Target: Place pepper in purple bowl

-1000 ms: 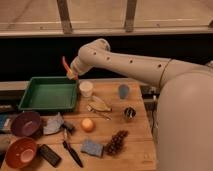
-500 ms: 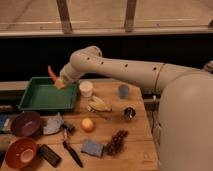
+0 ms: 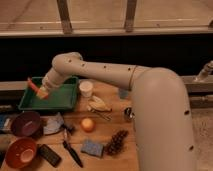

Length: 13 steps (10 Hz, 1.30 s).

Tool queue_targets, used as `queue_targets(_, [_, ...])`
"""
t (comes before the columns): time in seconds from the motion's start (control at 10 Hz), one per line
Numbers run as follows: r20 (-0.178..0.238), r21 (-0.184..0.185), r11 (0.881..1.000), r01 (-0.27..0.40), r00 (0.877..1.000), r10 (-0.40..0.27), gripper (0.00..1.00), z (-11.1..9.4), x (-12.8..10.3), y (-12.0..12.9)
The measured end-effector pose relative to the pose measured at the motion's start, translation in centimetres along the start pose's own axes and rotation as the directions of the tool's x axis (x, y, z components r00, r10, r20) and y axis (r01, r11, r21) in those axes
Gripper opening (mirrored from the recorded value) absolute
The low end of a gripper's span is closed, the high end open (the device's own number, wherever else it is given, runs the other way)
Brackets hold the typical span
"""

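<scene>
Jaws pinch slim tapered pepper (image 3: 34, 85) above green tray (image 3: 62, 98); I see round dull purple bowl (image 3: 26, 123) apart on worktop (image 3: 110, 123).

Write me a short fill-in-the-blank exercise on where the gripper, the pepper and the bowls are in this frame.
1. The gripper grips the pepper with its jaws ____.
2. It hovers above the ____ tray.
3. The purple bowl holds no pepper yet and stands next to a bowl coloured ____.
Missing words: shut; green; orange-red.
</scene>
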Motion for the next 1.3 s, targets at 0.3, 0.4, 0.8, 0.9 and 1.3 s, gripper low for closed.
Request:
queue_targets(0.3, [-0.018,-0.091,0.994,0.065,0.998,-0.067,0.0,3.3,-1.5,3.3])
queue_targets(0.4, [-0.02,-0.1,0.992,0.071,0.997,-0.073,0.0,3.6,-1.6,3.7])
queue_targets(0.8, [-0.019,-0.096,0.993,0.068,0.997,-0.07,0.0,3.4,-1.5,3.5])
queue_targets(0.9, [-0.019,-0.097,0.993,0.066,0.997,-0.068,0.0,3.4,-1.4,3.4])
queue_targets(1.3, [-0.025,-0.164,0.984,0.073,0.997,-0.078,0.0,6.2,-1.4,4.2])
